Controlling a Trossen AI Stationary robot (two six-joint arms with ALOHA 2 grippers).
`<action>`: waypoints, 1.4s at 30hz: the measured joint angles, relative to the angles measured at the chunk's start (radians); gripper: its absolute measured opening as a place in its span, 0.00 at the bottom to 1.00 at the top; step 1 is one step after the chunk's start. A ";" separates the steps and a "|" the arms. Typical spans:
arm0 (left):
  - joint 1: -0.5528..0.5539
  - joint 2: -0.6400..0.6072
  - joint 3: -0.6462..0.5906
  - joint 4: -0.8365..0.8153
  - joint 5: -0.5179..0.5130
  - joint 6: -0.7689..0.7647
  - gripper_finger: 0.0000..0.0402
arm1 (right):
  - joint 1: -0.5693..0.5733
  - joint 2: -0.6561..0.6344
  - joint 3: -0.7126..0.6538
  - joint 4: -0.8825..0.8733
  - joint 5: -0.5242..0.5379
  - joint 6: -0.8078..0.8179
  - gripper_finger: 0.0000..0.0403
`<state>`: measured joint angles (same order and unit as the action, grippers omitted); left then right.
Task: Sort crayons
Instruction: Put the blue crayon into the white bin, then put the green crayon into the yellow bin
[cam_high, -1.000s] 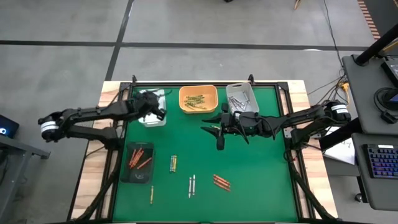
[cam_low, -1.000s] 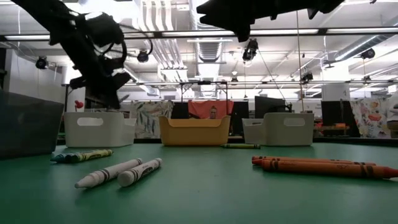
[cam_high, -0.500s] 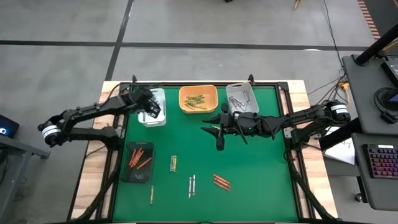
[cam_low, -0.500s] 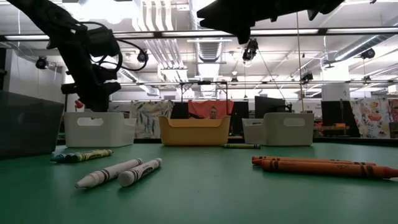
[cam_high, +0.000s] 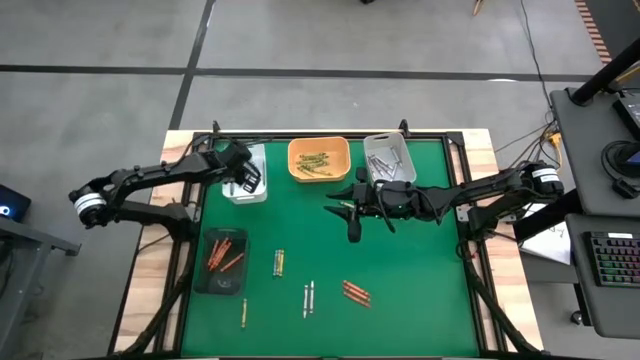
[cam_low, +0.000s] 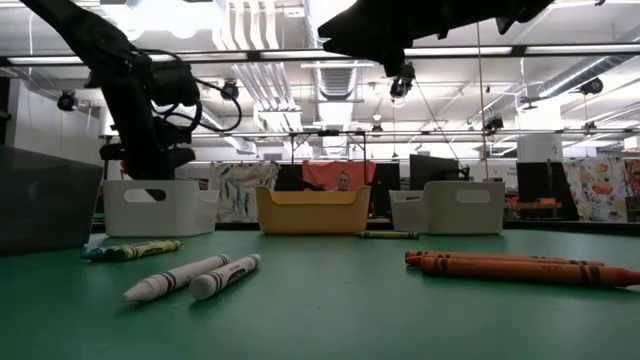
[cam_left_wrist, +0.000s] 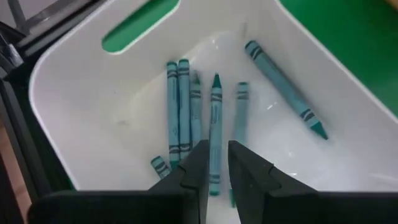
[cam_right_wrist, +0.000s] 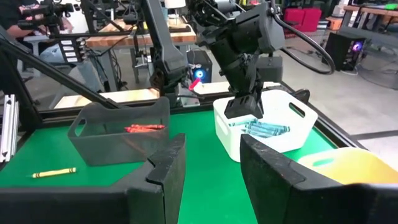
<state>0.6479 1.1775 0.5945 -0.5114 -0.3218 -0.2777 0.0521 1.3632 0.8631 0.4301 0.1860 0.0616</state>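
My left gripper (cam_high: 244, 172) hangs over the white tray (cam_high: 258, 190) at the far left and reaches into it in the low view (cam_low: 150, 178). It is just opening and holds nothing. Several blue crayons (cam_left_wrist: 177, 112) lie on the tray floor. My right gripper (cam_high: 345, 215) is open and empty above the table's middle, and its wide-apart fingers show in its wrist view (cam_right_wrist: 211, 165). Loose crayons lie on the green mat: a yellow-olive pair (cam_high: 279, 262), a white pair (cam_high: 308, 297), orange ones (cam_high: 356, 292) and one yellow one (cam_high: 243, 313). My left gripper has its two fingers slightly apart, with a blue crayon lying free below them. The fingers point down into the tray from above. The crayon's pointed end (cam_left_wrist: 216, 81) lies on the tray floor.
An orange tray (cam_high: 341, 170) with olive crayons and a grey-white tray (cam_high: 404, 172) with grey crayons stand along the far edge. A dark tray (cam_high: 205, 275) with red-orange crayons sits at the near left. A dark green crayon (cam_low: 388, 235) lies near the far trays.
My left gripper has gone a little toward the table's far left and down into the white tray.
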 joint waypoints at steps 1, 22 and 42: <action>0.000 0.007 0.000 0.000 0.000 0.000 0.11 | 0.000 0.000 0.000 -0.006 0.000 0.003 0.35; -0.190 -0.157 0.078 0.079 0.000 -0.030 0.11 | 0.002 0.003 0.077 -0.348 -0.002 0.218 0.34; -0.660 -0.229 0.082 0.407 -0.089 0.004 0.11 | -0.058 0.354 0.522 -1.317 -0.003 0.281 0.32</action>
<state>-0.0124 0.9485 0.6765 -0.1047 -0.4107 -0.2741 -0.0059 1.7170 1.3853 -0.8869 0.1833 0.3422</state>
